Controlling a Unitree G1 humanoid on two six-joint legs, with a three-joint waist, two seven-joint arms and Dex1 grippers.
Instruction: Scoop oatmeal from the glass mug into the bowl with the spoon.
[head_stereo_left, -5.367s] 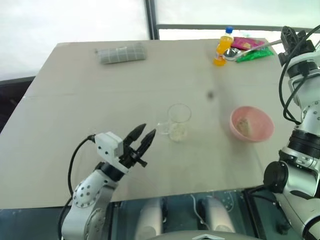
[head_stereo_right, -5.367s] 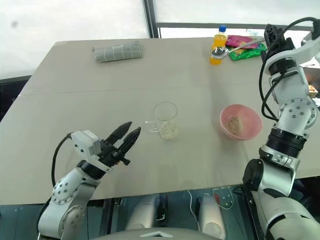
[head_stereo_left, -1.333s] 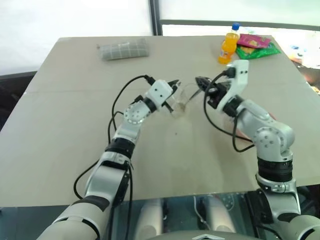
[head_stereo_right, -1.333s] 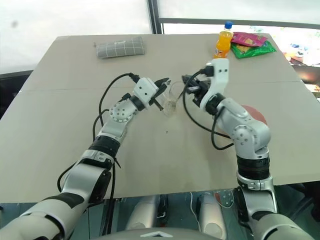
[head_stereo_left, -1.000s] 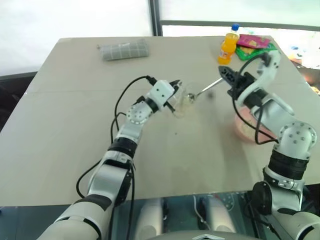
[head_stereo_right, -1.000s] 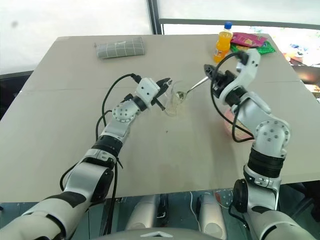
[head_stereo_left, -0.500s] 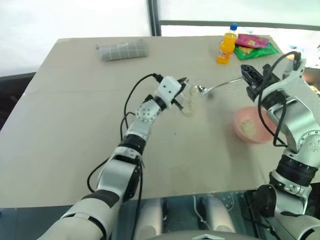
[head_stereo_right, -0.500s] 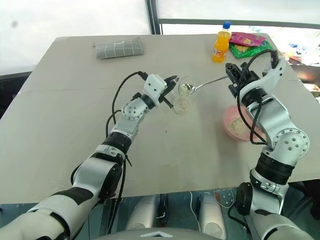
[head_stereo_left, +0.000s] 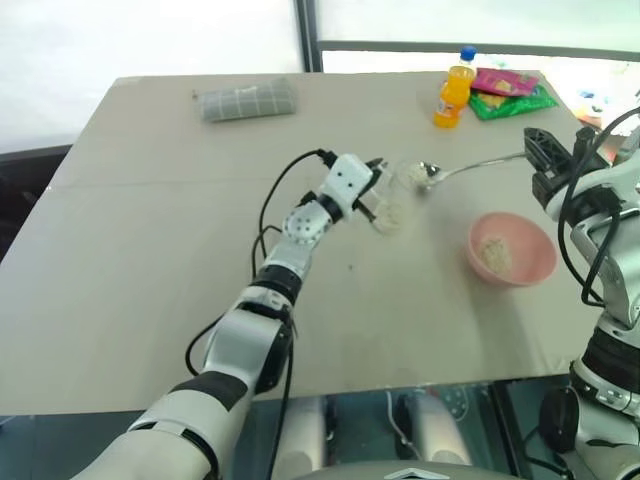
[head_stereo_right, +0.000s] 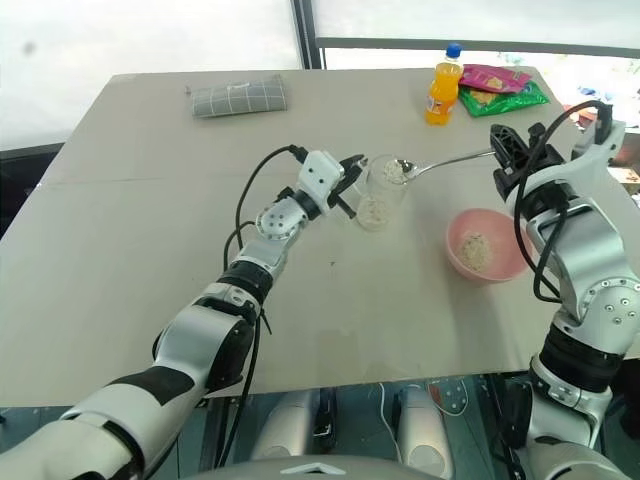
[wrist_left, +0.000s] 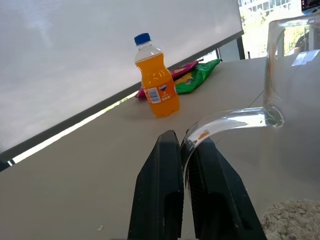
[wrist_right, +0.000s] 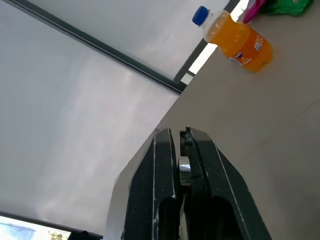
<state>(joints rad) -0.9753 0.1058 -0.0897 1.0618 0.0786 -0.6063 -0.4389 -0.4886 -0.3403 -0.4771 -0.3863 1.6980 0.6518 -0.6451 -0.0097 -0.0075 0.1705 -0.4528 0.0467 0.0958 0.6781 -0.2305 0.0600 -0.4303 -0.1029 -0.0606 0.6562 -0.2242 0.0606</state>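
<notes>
You're mid-transfer: right gripper (head_stereo_right: 505, 155) is clenched on the spoon (head_stereo_right: 440, 162) handle, loaded w/ oatmeal (head_stereo_right: 393, 170), head just above the glass mug (head_stereo_right: 378, 195) rim. Left gripper (wrist_left: 186, 150) pinches the mug's handle, steadying it. Spoon's long axis runs roughly level across the table, head pointing toward the mug. Next, I'd judge: carry it over the bowl (head_stereo_right: 508, 235), keep it level, then tip.

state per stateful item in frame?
left gripper: shut on the glass mug's handle
right gripper: shut on the spoon's handle
glass mug: tilted, part full of oatmeal
spoon: loaded, head by the mug's rim
bowl: upright, some oatmeal inside
orange drink bottle: upright, capped
</notes>
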